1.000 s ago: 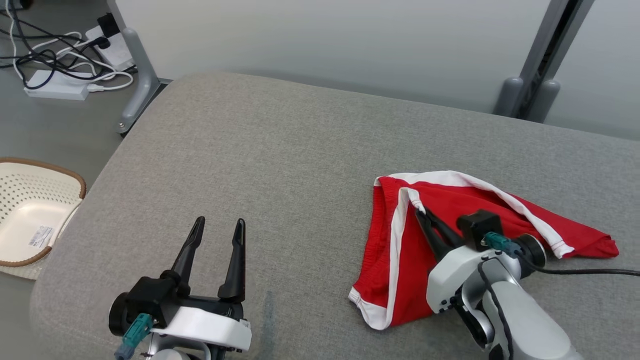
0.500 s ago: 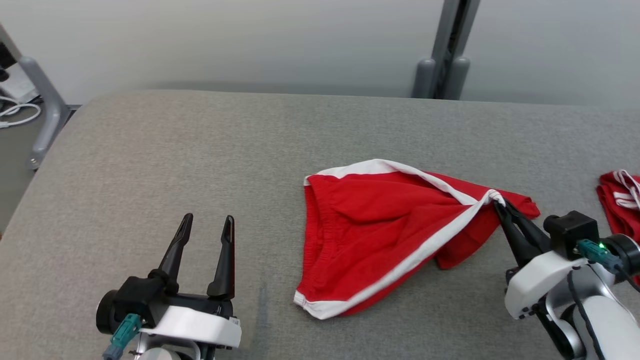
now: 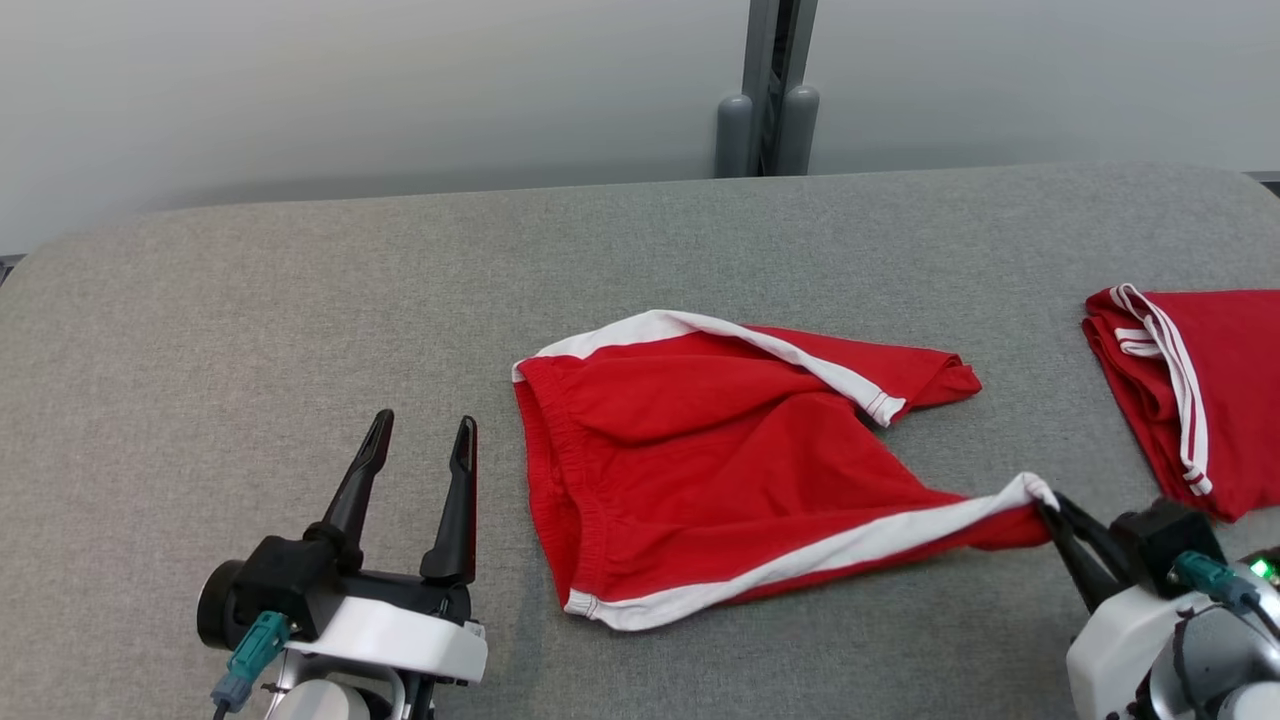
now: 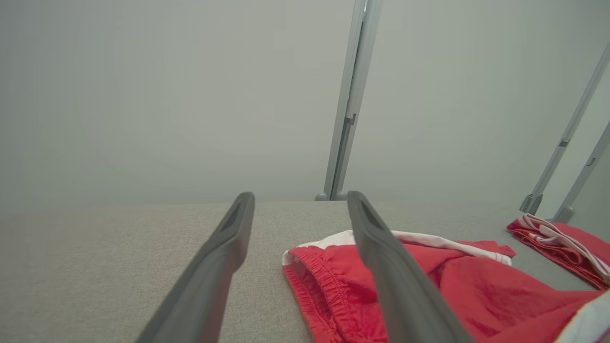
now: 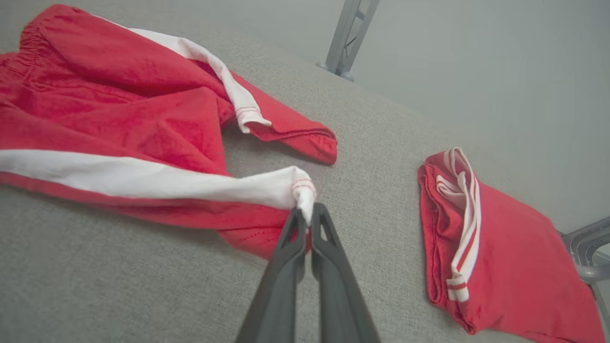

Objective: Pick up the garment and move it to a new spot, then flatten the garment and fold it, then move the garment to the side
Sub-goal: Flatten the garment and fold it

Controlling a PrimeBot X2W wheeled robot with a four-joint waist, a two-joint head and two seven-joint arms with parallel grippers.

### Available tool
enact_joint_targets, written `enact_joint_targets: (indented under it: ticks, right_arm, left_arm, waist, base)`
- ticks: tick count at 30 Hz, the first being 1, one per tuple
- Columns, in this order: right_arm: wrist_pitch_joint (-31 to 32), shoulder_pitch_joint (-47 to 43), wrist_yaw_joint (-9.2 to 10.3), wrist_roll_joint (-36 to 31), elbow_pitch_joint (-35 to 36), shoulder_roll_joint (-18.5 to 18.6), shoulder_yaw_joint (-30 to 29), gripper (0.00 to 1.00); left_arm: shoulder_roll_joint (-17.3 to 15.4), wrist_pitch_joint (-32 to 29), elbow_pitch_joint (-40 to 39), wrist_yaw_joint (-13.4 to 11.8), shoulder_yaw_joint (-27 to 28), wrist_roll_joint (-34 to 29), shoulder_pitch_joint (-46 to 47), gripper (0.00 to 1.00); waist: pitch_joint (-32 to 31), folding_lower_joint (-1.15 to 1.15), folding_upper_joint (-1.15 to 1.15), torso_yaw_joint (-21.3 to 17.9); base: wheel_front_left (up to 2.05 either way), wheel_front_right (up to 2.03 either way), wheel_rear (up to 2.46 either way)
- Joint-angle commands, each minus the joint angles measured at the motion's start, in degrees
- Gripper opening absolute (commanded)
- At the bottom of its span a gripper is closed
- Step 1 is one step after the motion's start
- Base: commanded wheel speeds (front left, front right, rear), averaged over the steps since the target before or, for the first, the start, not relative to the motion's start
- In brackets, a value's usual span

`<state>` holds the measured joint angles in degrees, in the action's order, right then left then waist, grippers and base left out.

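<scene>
The garment (image 3: 700,470) is a pair of red shorts with white side stripes, lying rumpled in the middle of the grey table (image 3: 250,320). My right gripper (image 3: 1050,512) is shut on the hem of one leg, stretched out to the lower right; the pinch shows close up in the right wrist view, where the gripper (image 5: 307,216) holds the white stripe end of the garment (image 5: 119,128). My left gripper (image 3: 420,440) stands open over bare table, left of the waistband. In the left wrist view the garment (image 4: 429,286) lies past its right finger (image 4: 381,257).
A second red garment (image 3: 1200,390), folded with white stripes, lies at the table's right edge, also seen folded (image 5: 505,257) in the right wrist view. A grey post (image 3: 768,90) stands behind the table's far edge against a pale wall.
The head camera has swung right. My right gripper has pulled the leg hem across to the right and toward me, opening the shorts out. The left gripper stays open.
</scene>
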<state>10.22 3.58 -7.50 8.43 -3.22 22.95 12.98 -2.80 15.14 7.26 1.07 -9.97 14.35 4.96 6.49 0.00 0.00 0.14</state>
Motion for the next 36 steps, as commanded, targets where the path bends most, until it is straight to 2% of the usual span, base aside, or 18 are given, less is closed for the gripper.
enact_joint_targets:
  ticks: [1, 2, 3, 4, 8, 13, 18, 26, 27, 36]
  right_arm:
    - [0.9, -1.4, 0.01, 0.4, 0.4, 0.1, 0.1, 0.0]
    - [2.0, -2.4, 0.01, 1.3, 0.4, -0.1, 0.4, 0.0]
    - [3.3, -3.4, 0.01, 2.3, 0.4, 0.0, 1.2, 0.45]
    - [4.4, -4.0, 0.01, 3.1, 0.5, 0.4, 1.5, 1.0]
    - [6.3, -5.1, 0.01, 4.9, 1.9, 0.5, 0.4, 1.0]
    - [5.1, -3.1, 0.01, 3.6, 4.2, -1.1, -4.5, 1.0]
    - [-2.3, 0.2, 0.01, 0.9, 5.8, -6.3, -8.9, 1.0]
    - [-13.1, 3.8, 0.01, -0.9, 4.7, -12.0, -11.1, 1.0]
    - [-16.1, 4.6, 0.01, -1.5, 3.8, -13.4, -12.0, 1.0]
    - [-22.4, 3.9, 0.01, -2.9, -2.2, -17.8, -11.2, 1.0]
  left_arm:
    - [-0.2, 0.0, 0.1, 0.4, 0.3, -0.2, 0.3, 1.0]
    - [-0.2, 0.0, 0.1, 0.4, 0.2, -0.2, 0.3, 1.0]
    - [-0.2, 0.0, 0.2, 0.5, 0.1, -0.1, 0.3, 1.0]
    - [-0.2, 0.0, 0.2, 0.5, 0.0, -0.1, 0.2, 1.0]
    - [-0.2, 0.0, 0.4, 0.5, -0.2, -0.2, -0.1, 1.0]
    - [-0.2, 0.0, 0.5, 0.6, 0.1, -0.6, -0.5, 1.0]
    - [-0.2, 0.0, 0.3, 0.4, -0.1, -0.5, 0.1, 1.0]
    - [-0.2, 0.0, -0.1, 0.1, 0.1, -0.5, 1.1, 1.0]
    - [-0.2, 0.0, -0.4, 0.0, 0.3, -0.3, 1.2, 1.0]
    - [-0.2, 0.0, -0.5, 0.0, 0.4, -0.3, 0.6, 1.0]
  waist:
    - [-0.1, 0.0, 0.0, -0.1]
    - [-0.2, 0.0, 0.0, -0.1]
    - [-0.3, 0.0, 0.0, -0.1]
    - [-0.3, 0.0, 0.0, -0.1]
    - [-0.5, 0.0, 0.0, 0.2]
    - [-0.6, 0.0, 0.0, 0.6]
    - [-0.5, 0.0, 0.0, 1.4]
    - [-0.1, 0.0, 0.0, 2.2]
    - [0.0, 0.0, 0.0, 2.4]
    - [0.7, 0.0, 0.0, 2.9]
  base:
    - [0.0, 0.0, 0.0]
    - [0.0, 0.0, 0.0]
    - [0.0, 0.0, 0.0]
    - [0.0, 0.0, 0.0]
    - [0.0, 0.0, 0.0]
    - [0.0, 0.0, 0.0]
    - [0.0, 0.0, 0.0]
    - [0.0, 0.0, 0.0]
    - [0.0, 0.0, 0.0]
    - [0.0, 0.0, 0.0]
